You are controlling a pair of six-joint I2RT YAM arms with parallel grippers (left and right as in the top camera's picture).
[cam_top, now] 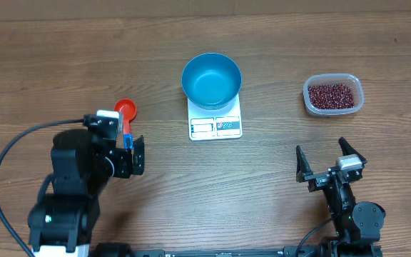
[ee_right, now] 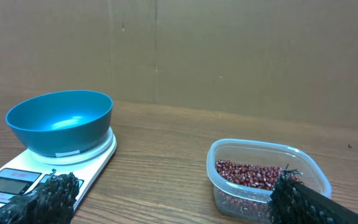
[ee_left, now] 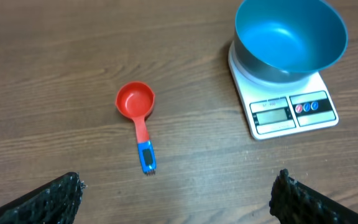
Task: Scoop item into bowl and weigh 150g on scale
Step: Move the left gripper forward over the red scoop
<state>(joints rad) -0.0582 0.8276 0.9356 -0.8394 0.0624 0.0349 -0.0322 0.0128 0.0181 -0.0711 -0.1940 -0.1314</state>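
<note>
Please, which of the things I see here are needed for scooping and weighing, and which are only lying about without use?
Needed for the job:
- beans
- clear tub holding them
- red scoop with a blue handle
- blue bowl, empty
- white scale under the bowl

Only lying about:
- no stray item shows
- apart from that, just the wooden table and the brown wall behind it

Bowl (cam_top: 211, 80) sits on the scale (cam_top: 215, 126) mid-worktop (cam_top: 63, 57), over the scale's far part, with the display panel (cam_top: 215, 127) exposed at the near edge. Scoop (ee_left: 138, 118) lies flat on the worktop left of the scale, cup end far, handle toward the near side, and the left tool (ee_left: 178, 193) is just on its near side. Tub (ee_right: 213, 177) with the beans (cam_top: 332, 94) in it stands right of the scale, well apart, with the right tool (cam_top: 325, 158) on the tub's near side.
</note>
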